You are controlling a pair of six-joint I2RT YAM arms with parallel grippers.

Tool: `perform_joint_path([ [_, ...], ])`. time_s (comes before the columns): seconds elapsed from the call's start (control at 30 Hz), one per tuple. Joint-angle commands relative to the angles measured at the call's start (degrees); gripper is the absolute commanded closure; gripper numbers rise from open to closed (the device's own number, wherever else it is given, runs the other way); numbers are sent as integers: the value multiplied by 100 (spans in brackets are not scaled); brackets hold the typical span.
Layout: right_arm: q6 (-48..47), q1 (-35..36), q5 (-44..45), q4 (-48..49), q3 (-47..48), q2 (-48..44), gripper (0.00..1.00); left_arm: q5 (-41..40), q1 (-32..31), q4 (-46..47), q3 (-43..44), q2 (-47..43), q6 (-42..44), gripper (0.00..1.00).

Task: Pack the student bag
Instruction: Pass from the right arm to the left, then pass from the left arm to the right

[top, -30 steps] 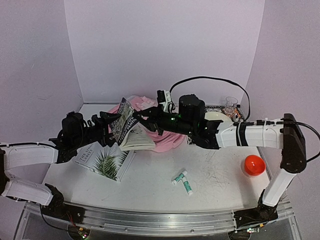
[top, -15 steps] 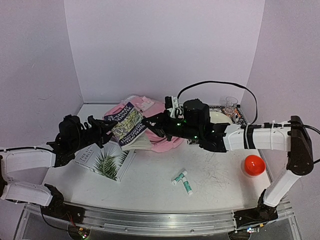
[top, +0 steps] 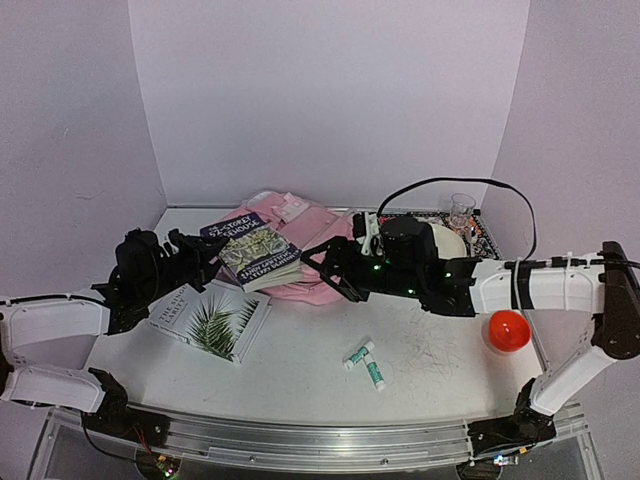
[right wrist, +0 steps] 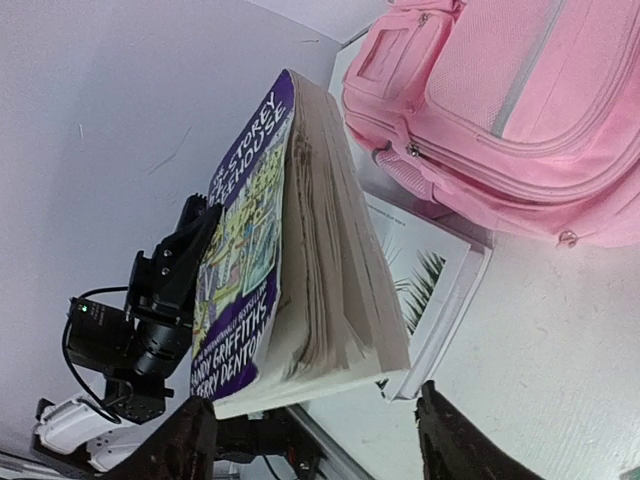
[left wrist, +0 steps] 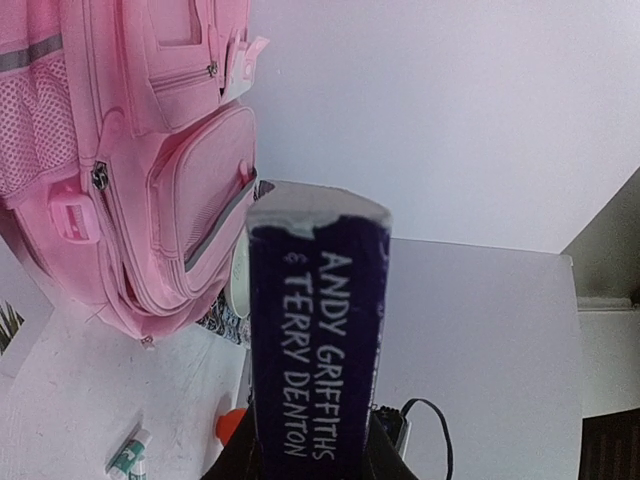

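Note:
The pink student bag (top: 305, 232) lies at the back middle of the table; it also shows in the left wrist view (left wrist: 150, 170) and the right wrist view (right wrist: 500, 110). My left gripper (top: 192, 252) is shut on the spine end of a thick purple paperback (top: 252, 250) and holds it tilted above the table, beside the bag. In the left wrist view the spine (left wrist: 315, 340) stands between my fingers. My right gripper (top: 335, 268) is open, its fingers (right wrist: 460, 450) spread just short of the book's page edge (right wrist: 330, 260), in front of the bag.
A white book with a palm-leaf cover (top: 213, 322) lies flat under the held book. Two small tubes (top: 366, 365) lie at the front middle. A red ball (top: 507, 330) sits at right. A patterned tray (top: 485, 235) with a plate and a glass stands at back right.

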State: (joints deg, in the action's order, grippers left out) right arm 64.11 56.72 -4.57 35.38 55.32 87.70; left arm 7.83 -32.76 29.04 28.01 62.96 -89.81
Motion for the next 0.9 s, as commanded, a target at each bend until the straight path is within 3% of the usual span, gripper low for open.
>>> perform_joint_path([
  [0.0, 147, 145, 157, 190, -61, -219, 16, -299, 27, 601, 433, -20, 47, 100],
  [0.17, 581, 298, 109, 856, -139, 32, 2, -193, 27, 630, 767, 314, 111, 100],
  [0.47, 1245, 319, -42, 1803, 258, 846, 2, -99, 16, 696, 1064, 536, 133, 100],
  [0.87, 1126, 237, -9, 2733, 626, 1216, 2, -24, -70, 752, 924, 564, 10, 100],
])
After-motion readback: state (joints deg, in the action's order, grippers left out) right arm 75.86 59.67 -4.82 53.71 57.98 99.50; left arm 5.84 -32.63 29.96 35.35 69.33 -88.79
